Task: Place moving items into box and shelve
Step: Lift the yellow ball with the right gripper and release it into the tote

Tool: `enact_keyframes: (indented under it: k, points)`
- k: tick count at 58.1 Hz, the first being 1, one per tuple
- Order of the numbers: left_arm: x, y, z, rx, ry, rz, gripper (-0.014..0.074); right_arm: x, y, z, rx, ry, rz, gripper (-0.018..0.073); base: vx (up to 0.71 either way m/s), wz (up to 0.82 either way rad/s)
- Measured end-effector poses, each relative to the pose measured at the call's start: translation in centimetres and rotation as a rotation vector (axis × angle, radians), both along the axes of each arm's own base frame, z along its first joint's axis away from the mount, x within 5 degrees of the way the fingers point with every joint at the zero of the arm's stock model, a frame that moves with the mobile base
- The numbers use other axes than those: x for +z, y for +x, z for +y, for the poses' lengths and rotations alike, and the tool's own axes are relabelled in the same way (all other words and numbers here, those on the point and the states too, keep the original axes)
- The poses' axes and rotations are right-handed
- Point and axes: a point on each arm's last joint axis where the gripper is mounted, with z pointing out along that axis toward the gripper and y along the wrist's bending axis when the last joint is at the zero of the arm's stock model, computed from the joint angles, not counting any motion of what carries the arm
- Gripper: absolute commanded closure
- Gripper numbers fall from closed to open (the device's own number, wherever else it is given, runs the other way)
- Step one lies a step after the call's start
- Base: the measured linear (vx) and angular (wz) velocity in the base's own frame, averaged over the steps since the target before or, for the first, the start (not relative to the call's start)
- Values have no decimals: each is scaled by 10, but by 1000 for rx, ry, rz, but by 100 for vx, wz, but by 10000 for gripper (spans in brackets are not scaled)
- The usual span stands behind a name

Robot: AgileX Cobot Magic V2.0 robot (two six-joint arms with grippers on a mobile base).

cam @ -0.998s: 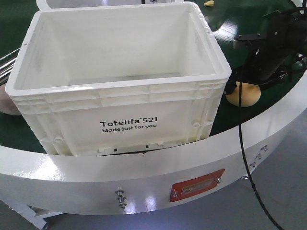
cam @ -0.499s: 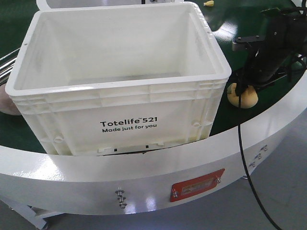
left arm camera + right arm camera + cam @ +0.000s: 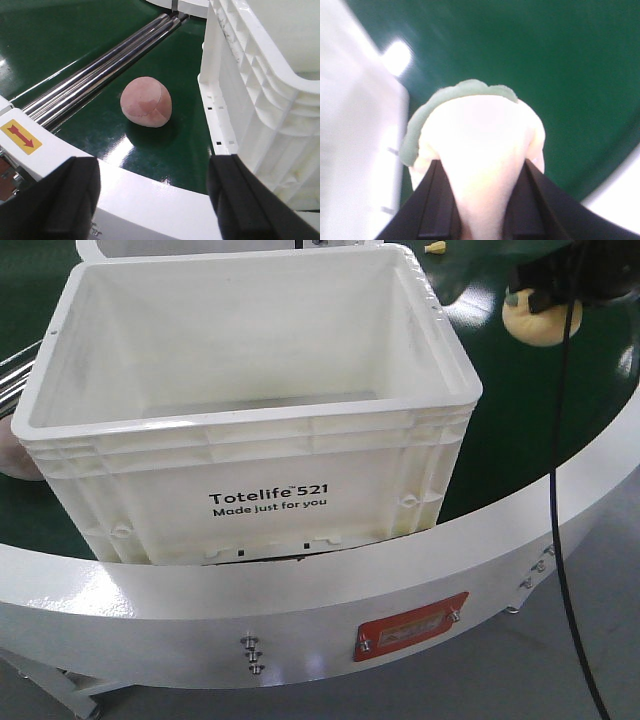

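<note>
The right fingers (image 3: 436, 200) grip the pale yellow fruit (image 3: 480, 135), the box (image 3: 250, 420) at their left. The left fingers (image 3: 60, 200) stand wide open; the pink fruit (image 3: 146, 102) lies ahead between them on the green worktop (image 3: 75, 40).

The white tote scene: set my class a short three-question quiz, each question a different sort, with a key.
1. True or false: the pink fruit lies on the green belt beside the white tote.
2. The right tool is: A open; B shut on the yellow fruit; C out of view.
3. Fill in: the left tool is ___ (open or shut).
Key: 1 true; 2 B; 3 open.
</note>
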Motion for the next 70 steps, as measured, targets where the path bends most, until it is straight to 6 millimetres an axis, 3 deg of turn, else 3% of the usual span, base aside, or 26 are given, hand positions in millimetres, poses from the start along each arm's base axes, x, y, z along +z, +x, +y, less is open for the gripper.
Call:
enact_keyframes:
  k: [8, 15, 29, 38, 46, 52, 62, 70]
  points:
    - [0, 0, 0, 0, 0, 0, 45, 28, -19, 26, 156, 75, -107, 314, 0, 0]
    - [0, 0, 0, 0, 0, -1, 45, 35, -28, 63, 310, 112, -157, 314, 0, 0]
    - [0, 0, 0, 0, 0, -2, 45, 16, -27, 137, 499, 128, -186, 295, 0, 0]
    - [0, 0, 0, 0, 0, -2, 45, -10, -18, 164, 541, 125, -145, 144, 0, 0]
    - [0, 0, 0, 0, 0, -2, 47, -26, -11, 172, 549, 120, -119, -24, 0, 0]
    - [0, 0, 0, 0, 0, -2, 47, -28, -9, 173, 548, 115, -119, -88, 0, 0]
    - [0, 0, 0, 0, 0, -2, 47, -17, -13, 167, 536, 75, -158, -71, 0, 0]
    - [0, 0, 0, 0, 0, -3, 47, 12, -31, 149, 462, 36, -191, -22, 0, 0]
